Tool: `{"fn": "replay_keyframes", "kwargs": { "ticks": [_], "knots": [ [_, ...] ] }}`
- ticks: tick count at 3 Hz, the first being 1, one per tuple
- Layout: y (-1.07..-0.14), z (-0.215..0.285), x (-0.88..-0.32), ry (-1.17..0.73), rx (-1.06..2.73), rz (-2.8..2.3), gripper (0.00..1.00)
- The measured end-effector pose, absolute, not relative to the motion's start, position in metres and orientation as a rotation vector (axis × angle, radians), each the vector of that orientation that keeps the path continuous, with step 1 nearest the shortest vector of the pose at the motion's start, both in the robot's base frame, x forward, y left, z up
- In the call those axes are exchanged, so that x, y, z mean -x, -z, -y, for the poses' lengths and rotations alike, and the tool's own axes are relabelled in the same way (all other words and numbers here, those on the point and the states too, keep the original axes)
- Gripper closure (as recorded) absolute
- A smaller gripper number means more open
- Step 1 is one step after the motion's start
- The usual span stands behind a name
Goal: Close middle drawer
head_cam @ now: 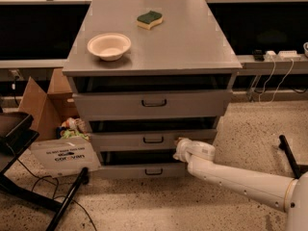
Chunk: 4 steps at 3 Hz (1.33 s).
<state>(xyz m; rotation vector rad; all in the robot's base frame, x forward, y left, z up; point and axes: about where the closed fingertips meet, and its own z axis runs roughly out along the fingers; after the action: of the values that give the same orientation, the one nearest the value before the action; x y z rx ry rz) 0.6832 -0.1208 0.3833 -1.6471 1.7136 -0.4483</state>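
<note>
The middle drawer (144, 140) is a grey drawer with a wide, low front panel and a small dark loop handle (153, 139). It sits in the grey cabinet (163, 52) between a taller top drawer (153, 103) and a bottom drawer (144, 171). Its front stands out a little from the cabinet, about in line with the other fronts. My gripper (180, 147) is at the end of the white arm (240, 179) and rests against the right part of the middle drawer's front panel.
A white bowl (109, 45) and a green-and-yellow sponge (149, 19) lie on the cabinet top. A cardboard box (48, 105) with a white printed side stands at the left of the cabinet. A dark stand's legs (43, 196) lie on the floor there.
</note>
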Motion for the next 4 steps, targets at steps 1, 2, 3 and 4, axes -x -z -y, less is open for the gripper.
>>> {"fn": "replay_keyframes", "kwargs": {
  "ticks": [1,2,3,4],
  "knots": [
    [-0.383,0.121,-0.682,0.448,1.647,-1.714,0.58],
    [-0.401,0.134,-0.652,0.485,1.675,-1.761,0.81],
    [-0.459,0.185,-0.584,0.565,1.618,-1.961,1.00],
    [-0.514,0.238,-0.460,0.729,1.720,-2.187,1.00]
  ]
}}
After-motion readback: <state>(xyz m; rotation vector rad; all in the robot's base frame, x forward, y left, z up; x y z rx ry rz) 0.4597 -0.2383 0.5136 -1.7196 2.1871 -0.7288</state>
